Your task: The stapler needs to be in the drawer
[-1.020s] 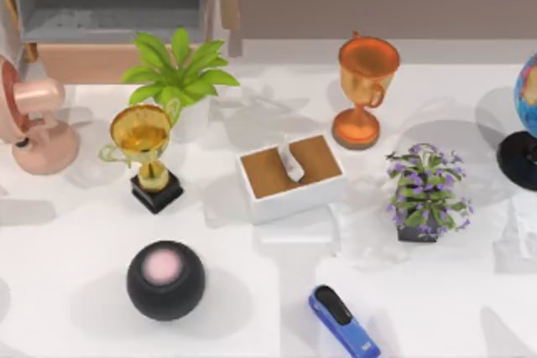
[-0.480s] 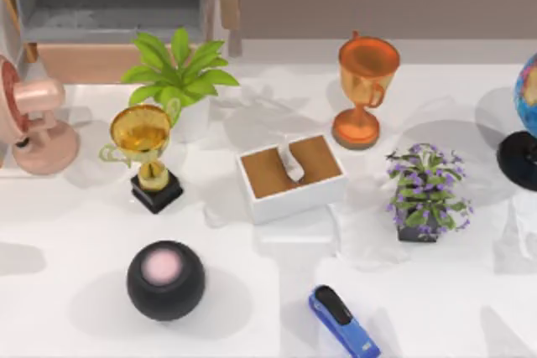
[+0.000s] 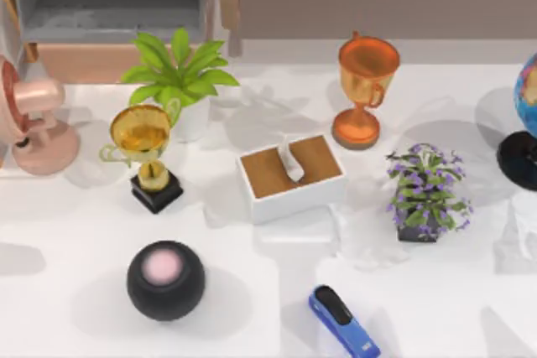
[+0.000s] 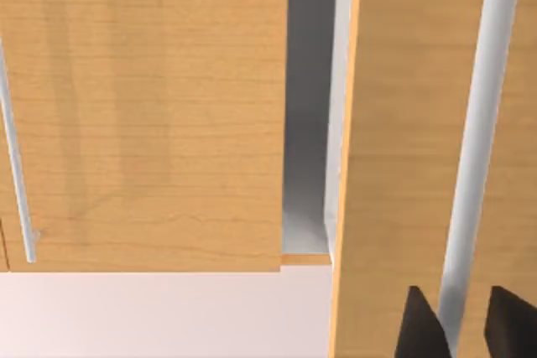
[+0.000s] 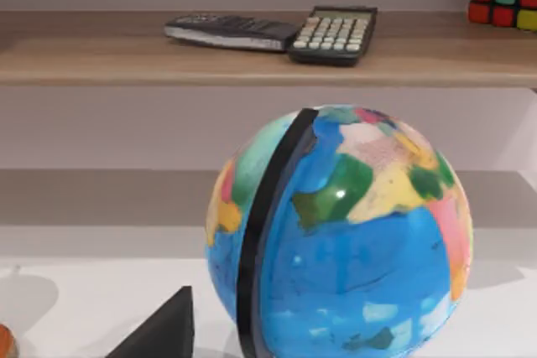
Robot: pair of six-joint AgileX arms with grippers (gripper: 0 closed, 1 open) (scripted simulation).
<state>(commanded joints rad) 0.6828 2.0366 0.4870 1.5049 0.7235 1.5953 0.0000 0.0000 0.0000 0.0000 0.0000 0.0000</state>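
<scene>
Down at the table's near edge, right of centre, the stapler [image 3: 344,322] lies flat, well apart from the drawer [image 3: 109,6] at far left. Against the wooden cabinet front, the left gripper [image 4: 461,324] has its fingers slightly apart astride a pale handle bar [image 4: 474,148].

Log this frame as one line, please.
stapler: on table, near edge, untouched | drawer: open, top view's far left | left gripper: at cabinet front | right gripper: beside globe
</scene>
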